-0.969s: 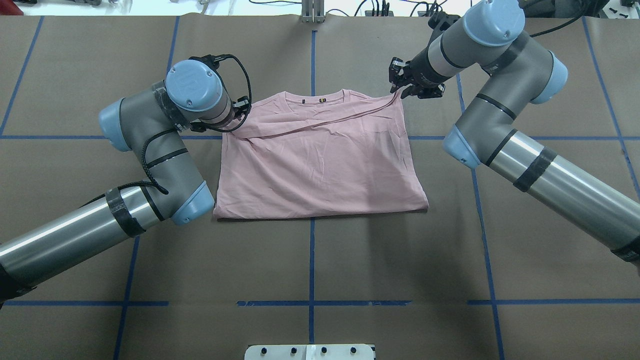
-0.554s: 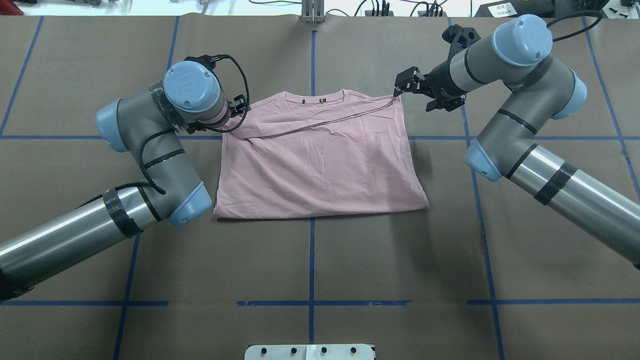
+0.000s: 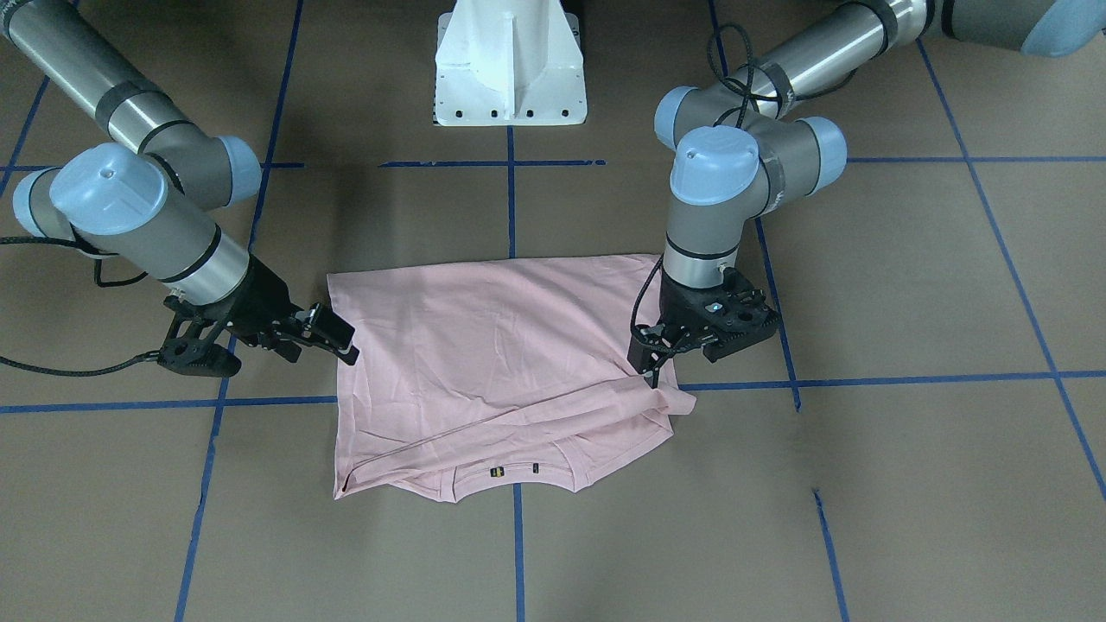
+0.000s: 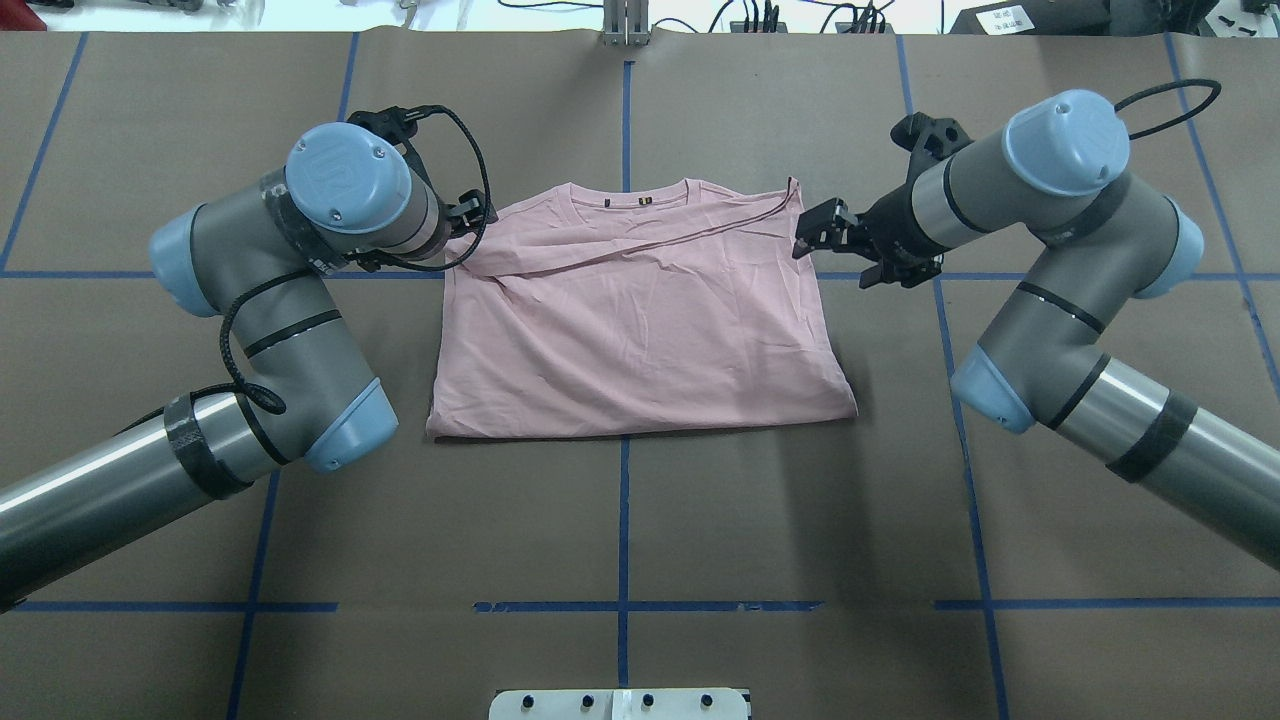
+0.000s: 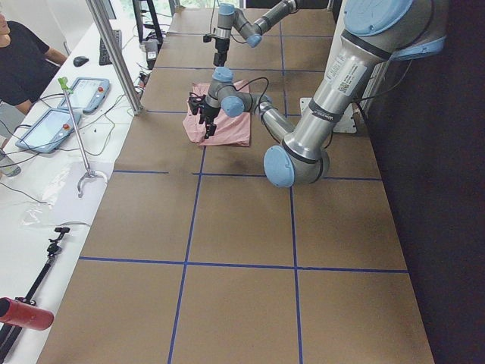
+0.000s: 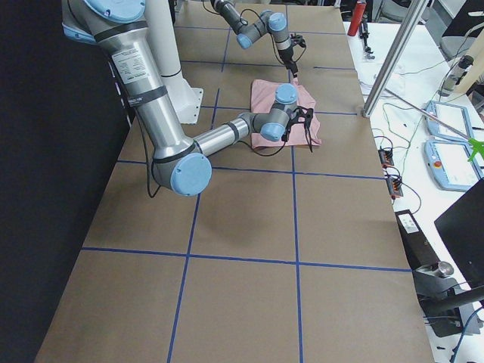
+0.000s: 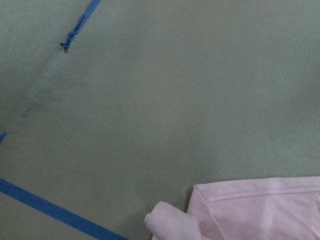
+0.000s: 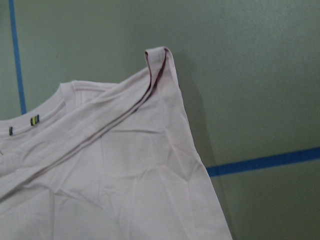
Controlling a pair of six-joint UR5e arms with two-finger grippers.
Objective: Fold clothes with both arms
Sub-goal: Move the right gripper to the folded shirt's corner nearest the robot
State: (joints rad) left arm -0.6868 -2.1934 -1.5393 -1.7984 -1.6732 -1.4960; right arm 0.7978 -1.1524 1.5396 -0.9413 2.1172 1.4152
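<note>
Now the right gripper (image 4: 812, 235) hangs open beside the pink T-shirt (image 4: 640, 330), holding nothing. Over at the folded shoulder sits the left gripper (image 3: 650, 367); whether it grips, I cannot tell.

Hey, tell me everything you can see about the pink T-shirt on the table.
The T-shirt is pale pink, wrinkled soft knit, lying flat on the brown table in a rough rectangle, no print showing. Its round collar, with two small tags, points away from the robot. A hemmed layer crosses diagonally below it, ending in a raised corner. The right claw sits just off that side, apart; the left claw is at the opposite corner, contact unclear.
</note>
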